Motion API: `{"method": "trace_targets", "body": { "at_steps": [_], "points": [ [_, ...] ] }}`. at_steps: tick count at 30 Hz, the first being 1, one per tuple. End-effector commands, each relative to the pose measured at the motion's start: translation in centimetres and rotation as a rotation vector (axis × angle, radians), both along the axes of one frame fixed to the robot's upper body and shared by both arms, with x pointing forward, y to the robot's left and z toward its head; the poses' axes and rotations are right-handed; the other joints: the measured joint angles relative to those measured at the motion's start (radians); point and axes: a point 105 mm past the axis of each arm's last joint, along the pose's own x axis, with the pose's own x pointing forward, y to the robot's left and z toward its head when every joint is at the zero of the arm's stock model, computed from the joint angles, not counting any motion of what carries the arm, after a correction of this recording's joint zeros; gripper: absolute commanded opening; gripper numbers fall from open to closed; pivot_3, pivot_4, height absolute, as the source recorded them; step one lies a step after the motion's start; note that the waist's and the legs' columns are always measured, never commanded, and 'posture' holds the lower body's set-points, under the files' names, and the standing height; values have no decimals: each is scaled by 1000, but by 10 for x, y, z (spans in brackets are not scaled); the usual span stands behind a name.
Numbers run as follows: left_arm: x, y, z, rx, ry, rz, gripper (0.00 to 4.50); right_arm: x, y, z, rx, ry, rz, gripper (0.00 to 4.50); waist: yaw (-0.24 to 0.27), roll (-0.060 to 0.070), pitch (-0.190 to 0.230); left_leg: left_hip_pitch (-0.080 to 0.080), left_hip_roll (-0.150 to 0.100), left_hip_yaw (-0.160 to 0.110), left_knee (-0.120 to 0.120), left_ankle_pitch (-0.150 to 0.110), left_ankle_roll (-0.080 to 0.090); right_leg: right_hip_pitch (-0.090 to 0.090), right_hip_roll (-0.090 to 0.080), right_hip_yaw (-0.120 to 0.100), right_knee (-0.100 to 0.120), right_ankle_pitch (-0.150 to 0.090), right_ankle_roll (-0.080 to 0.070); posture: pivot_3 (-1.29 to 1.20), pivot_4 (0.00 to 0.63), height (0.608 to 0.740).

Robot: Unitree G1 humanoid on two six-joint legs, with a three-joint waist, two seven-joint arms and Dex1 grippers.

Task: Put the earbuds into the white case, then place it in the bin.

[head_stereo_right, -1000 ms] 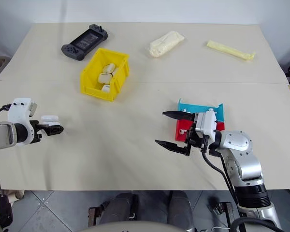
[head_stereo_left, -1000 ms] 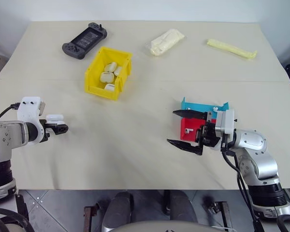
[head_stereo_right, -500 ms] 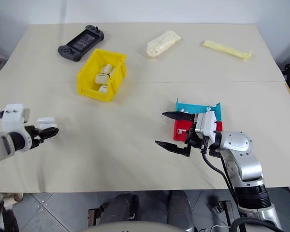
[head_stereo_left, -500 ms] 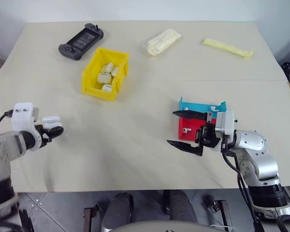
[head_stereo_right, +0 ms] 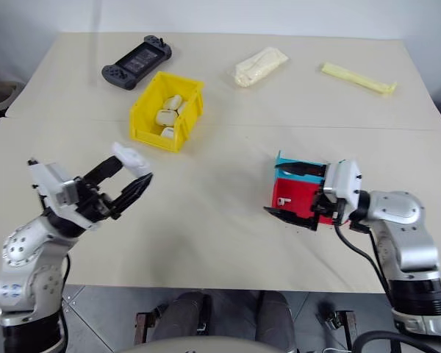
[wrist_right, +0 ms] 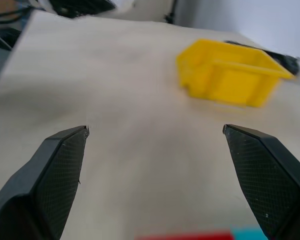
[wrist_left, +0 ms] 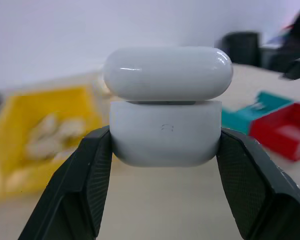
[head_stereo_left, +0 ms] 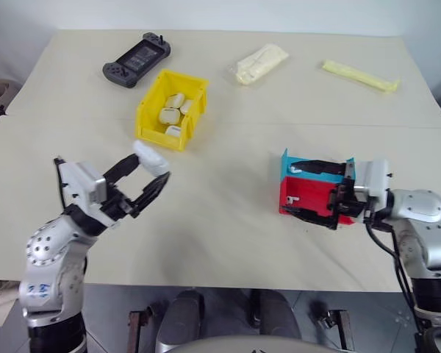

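beige table [head_stereo_left: 220,228], left gripper [head_stereo_left: 148,174] clamping white case [wrist_left: 166,131]

Beige table [head_stereo_left: 228,243] (seam across its middle), white wall [head_stereo_left: 206,13], grey tiled floor [head_stereo_left: 110,323]

Bright even light; wrist-view backgrounds blurred

The left hand [wrist_left: 165,150] grips the white case [wrist_left: 166,107], its lid slightly ajar.
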Motion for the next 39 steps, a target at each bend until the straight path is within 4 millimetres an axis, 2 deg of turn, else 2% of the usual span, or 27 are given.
{"method": "trace_targets", "body": {
  "at_steps": [1,3,6,10,12,15,17,22,24,26,30,32,35,39],
  "points": [
    [-15,-49,-3,-65,-57,-321,2770,-8,-41,8,-43,-16,-164,4500,8,0,0,0,0,0,0,0,1,0,0,0,0,0,0,0,150,740],
    [-7,-68,-7,-70,-99,-387,2770,-16,-69,8,-81,-12,-279,4500,11,0,0,0,-1,2,1,-1,3,0,-1,0,-1,1,1,0,150,740],
    [0,-97,-5,-106,-161,-483,2770,-35,-98,5,-135,19,-379,4500,20,0,0,-1,-1,4,3,-1,3,1,-1,0,-1,2,2,0,150,740],
    [-3,-133,2,-170,-218,-628,2770,-64,-134,-16,-291,107,-459,4500,21,0,0,1,-1,4,4,-1,4,3,-1,1,-3,2,3,0,150,740],
    [-7,-142,2,-178,-221,-700,2770,-71,-149,-18,-288,133,-516,4500,16,0,0,1,-1,5,4,-2,5,4,-1,1,-6,3,4,0,150,740],
    [-6,-143,3,-188,-220,-764,2770,-77,-161,-21,-308,155,-544,4500,4,1,0,3,0,8,3,-2,6,4,-1,2,-6,3,5,0,150,740],
    [-4,-141,4,-174,-231,-774,2770,-78,-161,-21,-324,162,-528,4500,-1,1,0,3,0,8,3,-2,6,4,-1,2,-5,3,4,0,150,740],
    [-1,-136,2,-145,-239,-768,2770,-58,-143,-8,-317,188,-495,4500,-6,2,-1,6,0,7,3,-2,6,8,-1,2,-7,3,4,0,150,740],
    [-3,-133,-2,-138,-212,-795,2770,-40,-119,4,-341,252,-451,4500,-10,3,-1,6,0,6,3,-2,6,8,-1,1,-6,3,4,0,150,740],
    [-7,-132,-4,-128,-210,-813,2770,-32,-94,11,-411,308,-375,4500,-10,6,-1,6,1,7,3,-2,6,8,-1,2,-6,4,4,0,150,740],
    [-8,-132,-3,-125,-219,-813,2770,-25,-73,8,-606,433,-354,4500,7,7,-1,3,1,1,5,-2,6,7,0,-3,-7,4,4,0,150,740],
    [-6,-132,-2,-128,-227,-794,2770,-23,-68,5,-736,427,-334,4500,20,7,-1,-2,0,-2,8,-3,6,7,0,-5,-8,4,4,0,150,740],
    [-4,-131,-2,-131,-224,-776,2770,-15,-61,5,-755,443,-345,4500,22,7,-1,-14,-1,-4,16,-4,7,1,-1,-6,-8,6,5,0,150,740],
    [-6,-131,-3,-133,-221,-763,2770,-3,-54,0,-803,451,-367,4500,17,7,-1,-15,-1,-3,17,-4,7,-1,-1,-6,-8,7,6,0,150,740]
  ]
}}
